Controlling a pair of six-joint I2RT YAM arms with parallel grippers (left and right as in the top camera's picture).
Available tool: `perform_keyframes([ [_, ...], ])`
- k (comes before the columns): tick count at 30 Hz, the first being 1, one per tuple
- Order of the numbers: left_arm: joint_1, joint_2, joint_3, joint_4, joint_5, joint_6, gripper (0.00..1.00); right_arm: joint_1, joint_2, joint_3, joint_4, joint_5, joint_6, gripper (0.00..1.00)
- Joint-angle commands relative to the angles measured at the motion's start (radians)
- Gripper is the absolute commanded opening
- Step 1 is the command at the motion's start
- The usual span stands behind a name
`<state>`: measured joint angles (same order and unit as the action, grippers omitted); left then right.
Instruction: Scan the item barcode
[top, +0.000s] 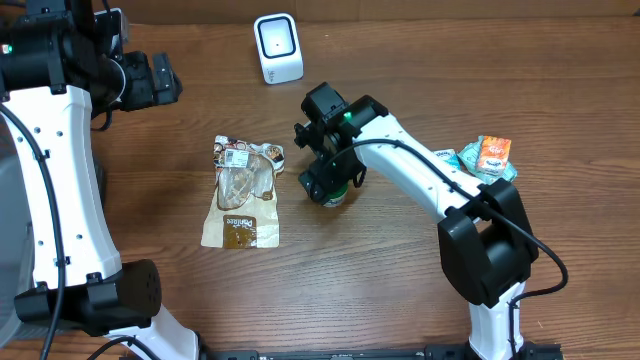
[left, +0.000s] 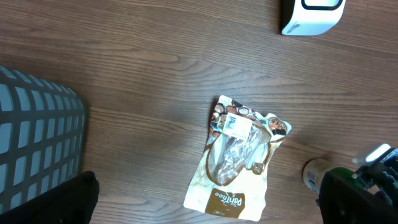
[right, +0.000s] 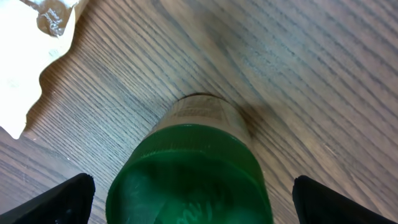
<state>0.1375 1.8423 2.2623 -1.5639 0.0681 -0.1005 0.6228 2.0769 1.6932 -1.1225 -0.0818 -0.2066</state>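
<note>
— Item and location?
— One green-capped bottle, standing on the table just beside the snack bag.
— Fingers?
— My right gripper is hanging over it, spread wide, holding nothing. My left gripper is likewise wide and empty.
— Step?
— I am reaching to grasp. Next, I judge: closing, lifting, presenting the barcode to the scanner.

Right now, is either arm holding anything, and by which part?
Nothing is held. The right gripper hangs open, fingers either side of the green-lidded jar; the left gripper is open and empty.
</note>
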Motion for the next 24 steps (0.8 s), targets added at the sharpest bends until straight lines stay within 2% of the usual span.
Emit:
perform_keyframes([
  [1,0.0,0.005,-0.003,0.001,0.003,0.011,1.0,0.005,0.012,-0.006,0.014,-0.01,-0.008,1.0],
  [15,0.0,0.005,-0.003,0.001,0.003,0.011,0.99,0.004,0.013,-0.052,0.059,0.002,-0.008,0.99],
  [24,0.0,0.005,-0.003,0.001,0.003,0.011,1.0,-0.005,0.012,-0.055,0.067,0.017,-0.008,0.79],
])
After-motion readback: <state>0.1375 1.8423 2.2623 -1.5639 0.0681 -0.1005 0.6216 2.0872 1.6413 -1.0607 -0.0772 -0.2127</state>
